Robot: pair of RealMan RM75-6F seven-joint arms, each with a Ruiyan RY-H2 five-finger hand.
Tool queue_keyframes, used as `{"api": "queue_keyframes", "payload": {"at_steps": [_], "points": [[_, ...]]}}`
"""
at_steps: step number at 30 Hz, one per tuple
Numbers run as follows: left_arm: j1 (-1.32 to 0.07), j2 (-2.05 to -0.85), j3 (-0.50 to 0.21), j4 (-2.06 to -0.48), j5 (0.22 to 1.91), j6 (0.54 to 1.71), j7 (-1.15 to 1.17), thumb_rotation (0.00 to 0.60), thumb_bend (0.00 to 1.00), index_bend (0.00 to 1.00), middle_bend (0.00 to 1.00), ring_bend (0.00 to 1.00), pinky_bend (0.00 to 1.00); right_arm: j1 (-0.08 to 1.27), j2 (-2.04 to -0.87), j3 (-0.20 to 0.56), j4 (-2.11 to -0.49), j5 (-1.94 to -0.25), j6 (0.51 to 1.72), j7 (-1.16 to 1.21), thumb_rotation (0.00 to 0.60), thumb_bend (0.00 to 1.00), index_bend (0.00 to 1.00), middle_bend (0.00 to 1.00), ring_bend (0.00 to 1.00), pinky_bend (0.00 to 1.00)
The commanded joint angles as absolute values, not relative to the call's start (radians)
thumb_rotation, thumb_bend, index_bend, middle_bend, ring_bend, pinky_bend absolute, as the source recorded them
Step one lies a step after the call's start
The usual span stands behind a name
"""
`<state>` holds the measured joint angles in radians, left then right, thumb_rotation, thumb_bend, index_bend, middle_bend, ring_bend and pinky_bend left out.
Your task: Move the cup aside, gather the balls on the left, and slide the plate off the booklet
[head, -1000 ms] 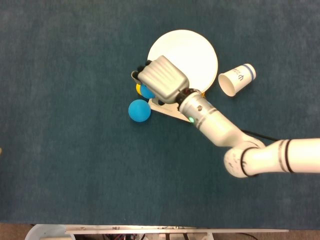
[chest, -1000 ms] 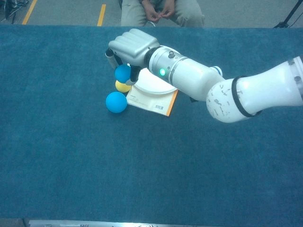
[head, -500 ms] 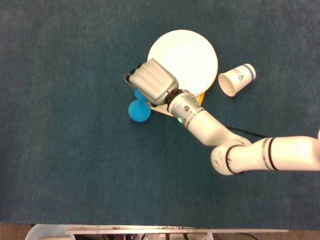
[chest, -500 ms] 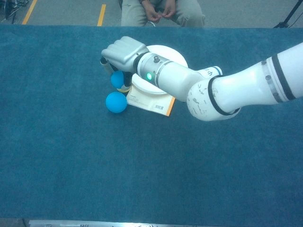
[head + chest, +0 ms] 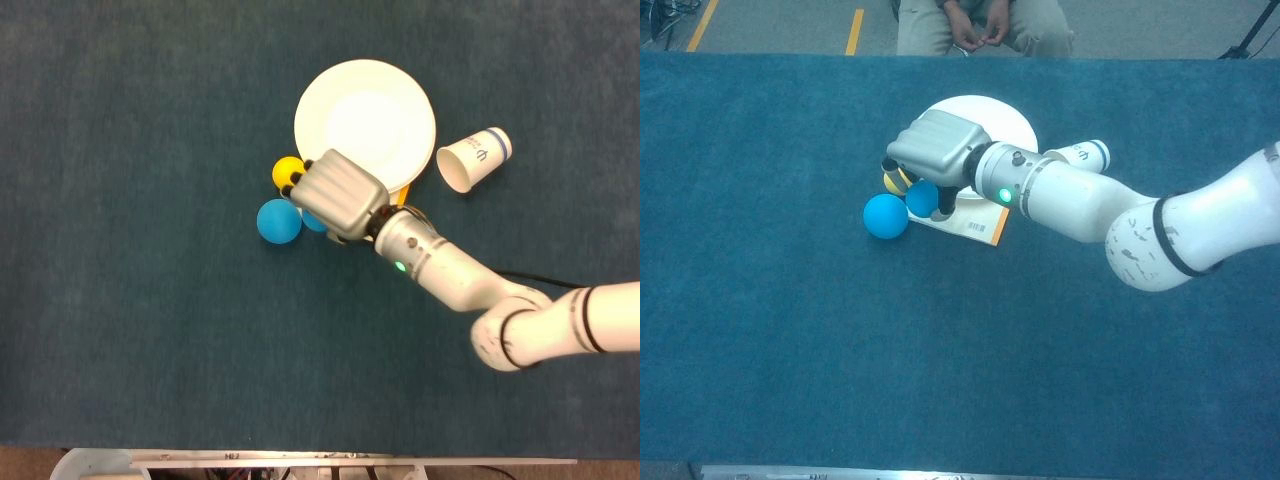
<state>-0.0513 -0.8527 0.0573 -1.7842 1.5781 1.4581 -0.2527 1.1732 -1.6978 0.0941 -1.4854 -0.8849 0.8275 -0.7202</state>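
Observation:
My right hand (image 5: 338,194) (image 5: 938,150) hovers over the booklet's left end, fingers curled down around a small blue ball (image 5: 315,221) (image 5: 922,197). A larger blue ball (image 5: 278,221) (image 5: 885,216) lies on the cloth, touching or nearly touching the small one on its left. A yellow ball (image 5: 288,171) (image 5: 894,181) sits just behind them, partly hidden by the hand in the chest view. The white plate (image 5: 365,118) (image 5: 985,112) rests on the booklet (image 5: 978,224), which the hand mostly hides from above. The paper cup (image 5: 473,160) (image 5: 1081,153) lies on its side right of the plate.
Blue cloth covers the whole table (image 5: 150,330). A seated person (image 5: 985,25) is beyond the far edge. My right forearm (image 5: 450,280) stretches from the right side across to the booklet.
My right hand has swung back toward me and a little right, lowering the small blue ball beside the larger blue one. The yellow ball now shows from above.

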Motion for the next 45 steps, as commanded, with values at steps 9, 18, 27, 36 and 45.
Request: {"api": "queue_keyframes", "payload": {"at_steps": [9, 18, 27, 36, 45], "points": [[-0.062, -0.858, 0.054, -1.788, 1.582, 1.443, -0.245, 0.600, 0.18, 0.15, 0.11, 0.05, 0.05, 1.111, -1.643, 0.031, -1.531, -1.017, 0.827, -0.642, 0.600, 0.17, 0.53, 0.49, 0.44, 0.62], [-0.073, -0.861, 0.049, -1.793, 1.586, 1.432, -0.235, 0.600, 0.18, 0.15, 0.11, 0.05, 0.05, 1.094, -1.657, 0.017, -1.510, -1.031, 0.816, -0.648, 0.600, 0.17, 0.44, 0.44, 0.40, 0.61], [-0.088, -0.855, 0.046, -1.798, 1.588, 1.414, -0.235, 0.600, 0.18, 0.15, 0.11, 0.05, 0.05, 1.093, -1.643, 0.024, -1.522, -1.008, 0.800, -0.667, 0.600, 0.17, 0.29, 0.39, 0.37, 0.59], [-0.125, -0.840, 0.044, -1.788, 1.600, 1.363, -0.260, 0.600, 0.18, 0.15, 0.11, 0.05, 0.05, 1.056, -1.575, 0.060, -1.568, -1.014, 0.855, -0.619, 0.600, 0.17, 0.28, 0.38, 0.36, 0.59], [-0.148, -0.844, 0.051, -1.776, 1.605, 1.326, -0.278, 0.600, 0.18, 0.15, 0.11, 0.05, 0.05, 0.991, -1.419, 0.081, -1.656, -1.038, 0.920, -0.552, 0.600, 0.17, 0.28, 0.38, 0.36, 0.59]]}}
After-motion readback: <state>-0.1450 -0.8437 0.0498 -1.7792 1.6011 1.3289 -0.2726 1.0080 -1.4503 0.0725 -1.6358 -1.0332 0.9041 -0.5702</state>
